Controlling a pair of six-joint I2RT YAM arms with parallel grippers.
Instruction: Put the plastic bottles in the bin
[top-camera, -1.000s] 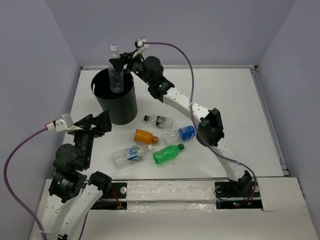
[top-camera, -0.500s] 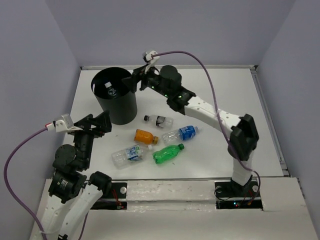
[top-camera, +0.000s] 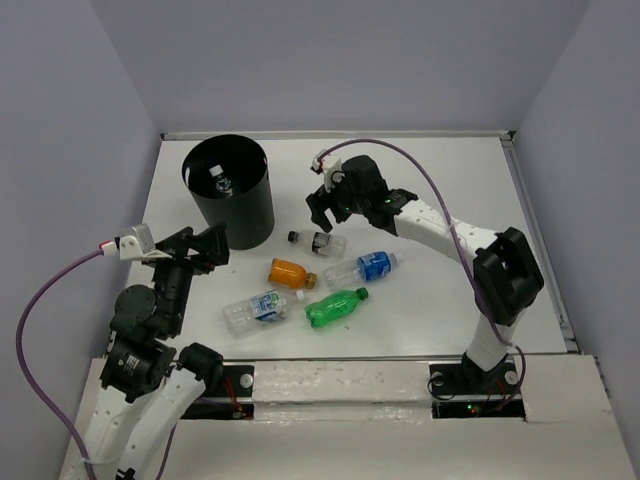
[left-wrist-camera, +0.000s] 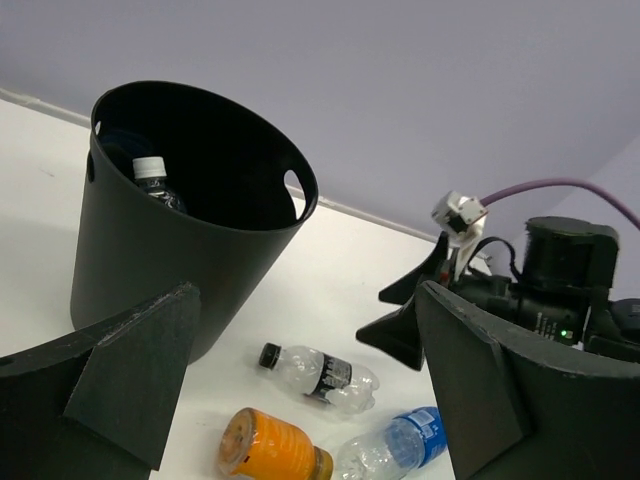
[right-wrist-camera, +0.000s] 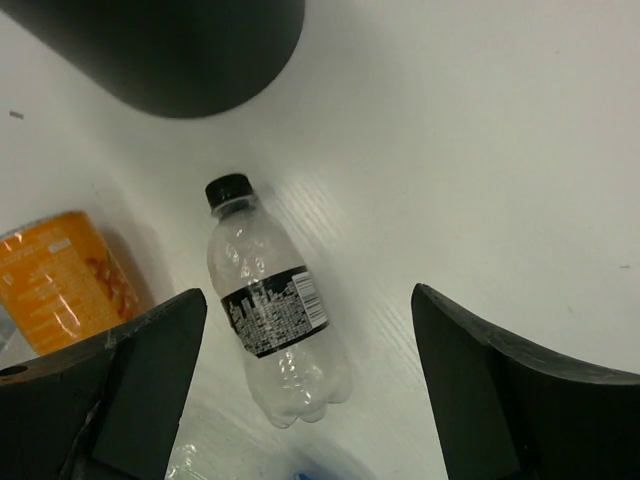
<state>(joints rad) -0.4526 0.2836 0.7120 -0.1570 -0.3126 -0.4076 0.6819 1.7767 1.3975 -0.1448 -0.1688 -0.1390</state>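
Observation:
The black bin (top-camera: 228, 192) stands at the back left, with one clear white-capped bottle (left-wrist-camera: 157, 184) inside it. On the table lie a clear bottle with a dark label (top-camera: 318, 241) (right-wrist-camera: 270, 310), an orange bottle (top-camera: 291, 272), a clear bottle with a blue label (top-camera: 360, 268), a clear bottle with a green-blue label (top-camera: 257, 309) and a green bottle (top-camera: 337, 307). My right gripper (top-camera: 322, 207) is open and empty, hovering just above the dark-label bottle. My left gripper (top-camera: 205, 248) is open and empty, in front of the bin.
A thin metal rail rims the table's back (top-camera: 420, 133) and right side (top-camera: 538, 240). The right arm (top-camera: 450, 235) stretches over the table's middle right. A purple cable (top-camera: 40, 300) loops beside the left arm.
My right gripper let the clear bottle drop into the bin, then swung away from the rim, right and toward the front, down to just above the dark-label bottle. The left arm barely moved.

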